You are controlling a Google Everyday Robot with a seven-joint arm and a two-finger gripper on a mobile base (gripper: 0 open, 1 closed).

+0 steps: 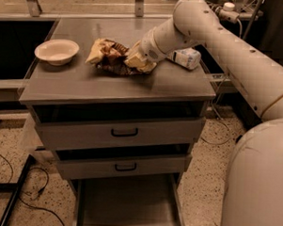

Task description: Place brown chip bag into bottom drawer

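Note:
The brown chip bag (110,55) lies on the grey cabinet top (109,85), dark brown in the middle with pale yellow ends. My gripper (137,59) is down at the bag's right end, touching or covering it; the wrist and arm hide that end. The bottom drawer (128,204) is pulled out at the foot of the cabinet, with a bare flat grey floor and thin side walls. The bag sits well above and behind the drawer.
A white bowl (56,51) stands at the left of the cabinet top. A clear bottle with a white label (186,57) lies behind my arm at the right. Two grey drawer fronts with black handles (124,132) (125,167) are slightly open. Cables lie on the floor at left.

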